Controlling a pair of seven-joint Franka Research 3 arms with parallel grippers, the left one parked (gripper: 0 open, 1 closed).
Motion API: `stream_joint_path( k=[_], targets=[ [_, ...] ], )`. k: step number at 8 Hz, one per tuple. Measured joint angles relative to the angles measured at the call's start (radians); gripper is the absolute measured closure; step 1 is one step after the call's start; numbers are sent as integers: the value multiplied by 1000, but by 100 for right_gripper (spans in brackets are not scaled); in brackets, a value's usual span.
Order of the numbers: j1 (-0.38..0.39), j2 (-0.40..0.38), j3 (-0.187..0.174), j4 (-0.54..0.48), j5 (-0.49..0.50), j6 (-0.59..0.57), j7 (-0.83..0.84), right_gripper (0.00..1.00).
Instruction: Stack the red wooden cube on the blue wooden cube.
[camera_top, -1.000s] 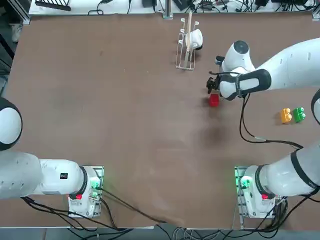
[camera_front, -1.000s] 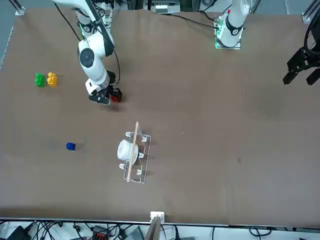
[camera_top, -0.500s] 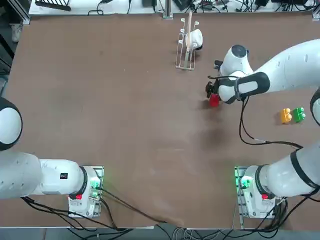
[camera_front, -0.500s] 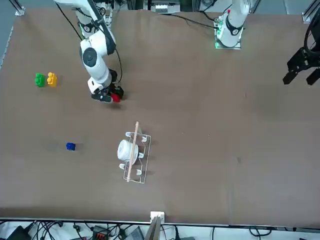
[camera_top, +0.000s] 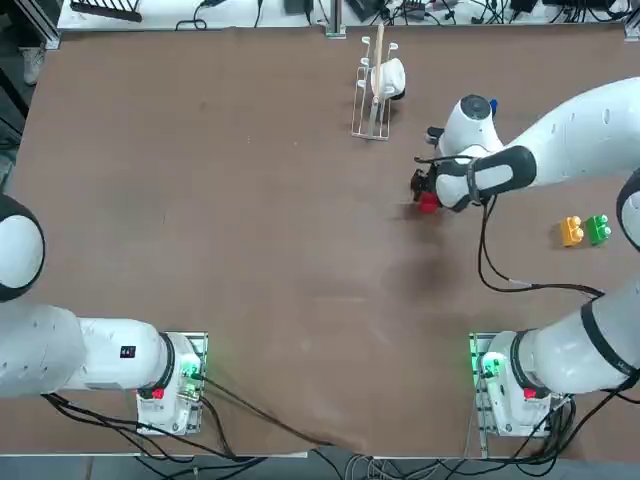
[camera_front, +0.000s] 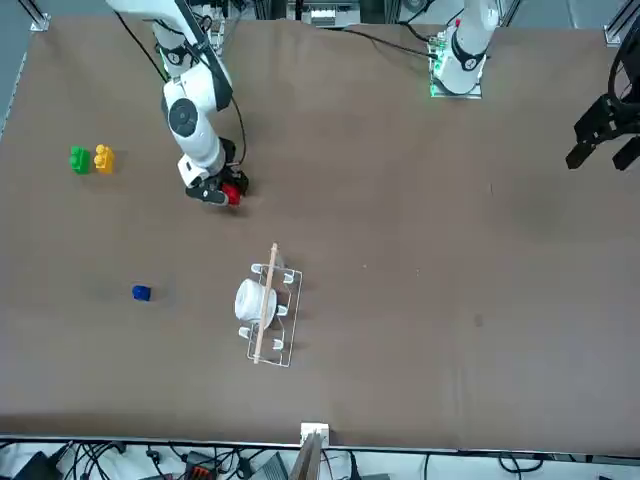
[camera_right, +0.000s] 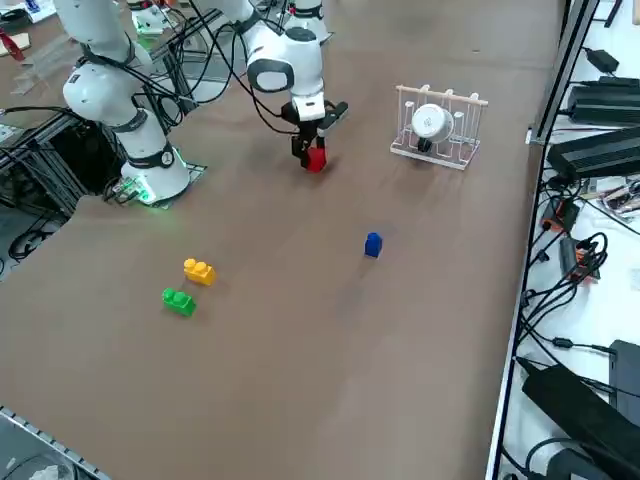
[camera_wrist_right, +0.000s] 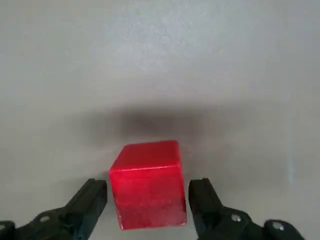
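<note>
- Top view shows the brown table (camera_top: 250, 250) running out on all sides of the gripper, giving it room to work.
- Reaching from the robot's right, the right arm (camera_top: 570, 130) bends down so its gripper (camera_wrist_right: 148, 182) can straddle the block to be moved.
- Farther from the arm bases than the gripper and somewhat to its left is a wire dish rack (camera_right: 438, 127), with a white mug (camera_right: 432, 122) in it, well apart from the work; likely it has no part in this job.
- The gripper is wide, its fingers either side of the red cube (camera_wrist_right: 150, 190), with a gap showing on one side; nothing looks pinched. That spacing suggests lining up before closing.
- To the gripper's right, a little nearer the bases, are the yellow block (camera_top: 572, 231) and green block (camera_top: 598, 229), side by side, probably just bystanders.
- Small too, the red cube sits between the fingers, seemingly on the table, ready for gripping. The blue cube (camera_front: 142, 293) lies to the gripper's right and farther from the bases, alone, which should leave its top free for stacking.
- No brand, label or writing can be read on either cube.
</note>
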Motion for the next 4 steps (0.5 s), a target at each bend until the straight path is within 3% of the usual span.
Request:
stream_joint_path(
  k=[3,4],
  targets=[
    [0,-4,0,1,-1,0,-13,30],
    [-1,-3,0,1,-1,0,-18,30]
  ],
)
